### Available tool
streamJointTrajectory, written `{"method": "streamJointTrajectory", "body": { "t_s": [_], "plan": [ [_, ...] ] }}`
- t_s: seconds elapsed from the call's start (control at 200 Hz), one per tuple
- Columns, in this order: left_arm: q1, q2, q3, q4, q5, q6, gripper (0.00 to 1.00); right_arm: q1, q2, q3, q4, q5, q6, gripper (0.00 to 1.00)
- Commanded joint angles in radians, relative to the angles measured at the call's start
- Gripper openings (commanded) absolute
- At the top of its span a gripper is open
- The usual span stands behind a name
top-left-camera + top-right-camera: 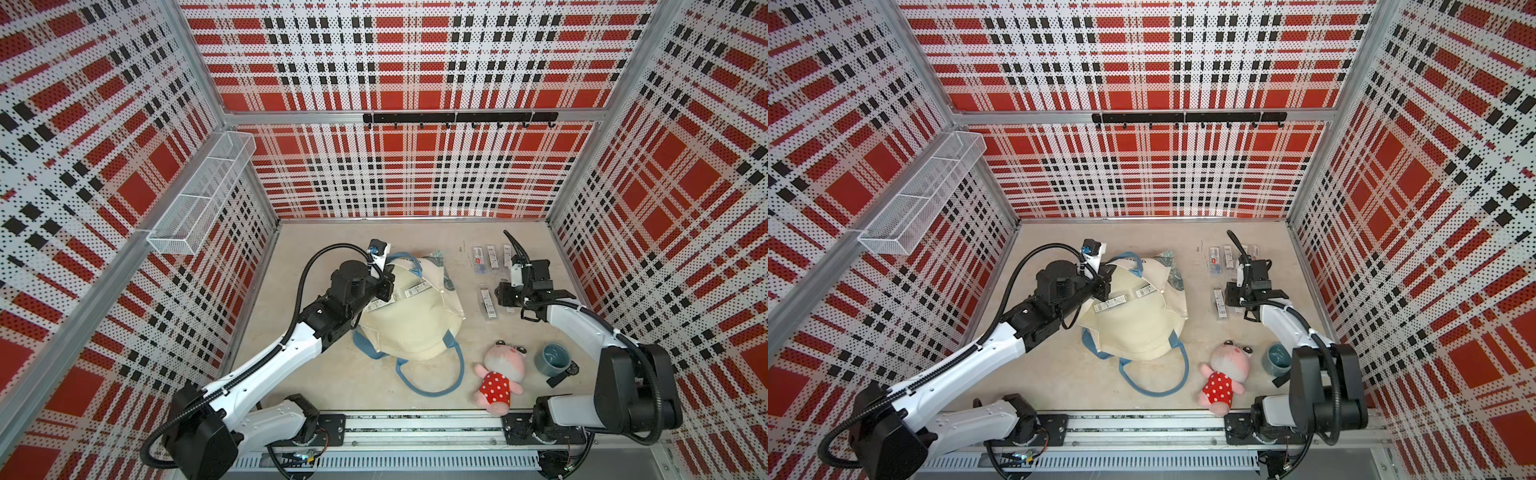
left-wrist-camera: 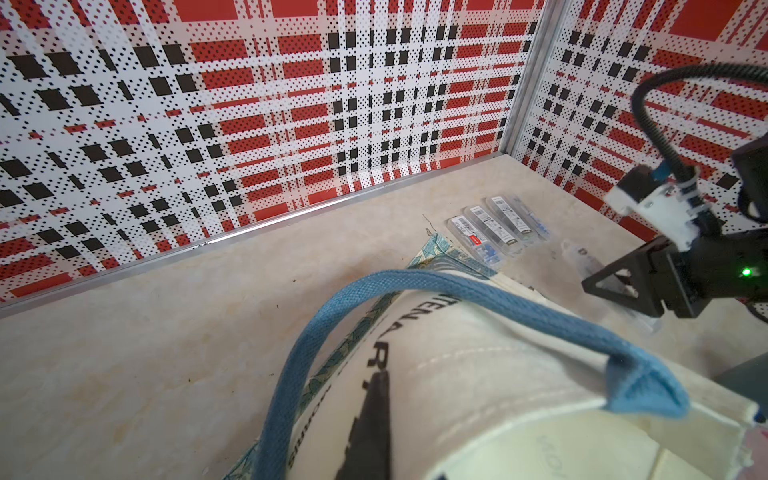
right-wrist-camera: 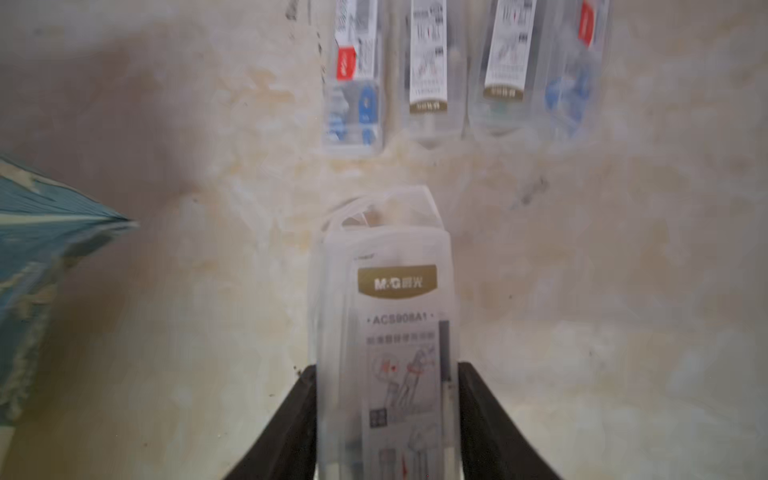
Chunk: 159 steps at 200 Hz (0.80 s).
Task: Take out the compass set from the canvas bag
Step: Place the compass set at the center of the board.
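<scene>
**Compass set: outside the bag, in the right pincer**

Compass set (image 3: 386, 316): clear hard case, judged light, stiff and slick-walled. Best held across its long sides.
Right gripper (image 3: 388, 419): half-closed, jaws against both long sides.
Case sits toward the table's (image 1: 316, 374) right edge, apart from the canvas bag (image 1: 415, 328) mid-table.
Left gripper (image 1: 384, 289): pinched tight on the bag's rim.

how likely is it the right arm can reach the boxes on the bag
Probably yes, once freed: the boxes lie uncovered on the canvas bag, but the right claw grips another compass box.
</scene>
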Motion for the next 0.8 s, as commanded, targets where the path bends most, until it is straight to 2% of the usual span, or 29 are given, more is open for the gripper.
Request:
{"method": "streamJointTrajectory", "body": {
  "t_s": [0.0,0.135,0.396,0.596,0.792],
  "plan": [
    [0.012,-0.014,-0.012,0.071,0.015,-0.021,0.00,-0.024,0.018,-0.024,0.122,0.023,0.021,0.28],
    [0.015,-0.011,-0.003,0.069,0.038,-0.024,0.00,-0.028,0.066,-0.042,0.200,0.041,-0.025,0.31],
    [0.015,-0.022,-0.006,0.069,0.053,-0.033,0.00,-0.029,0.218,0.020,0.207,0.019,-0.055,0.42],
    [0.007,-0.022,-0.007,0.070,0.046,-0.033,0.00,-0.029,0.233,0.029,0.219,0.036,-0.057,0.52],
    [0.004,-0.017,-0.004,0.069,0.047,-0.033,0.00,-0.029,0.227,0.038,0.225,0.042,-0.055,0.58]
  ]
}}
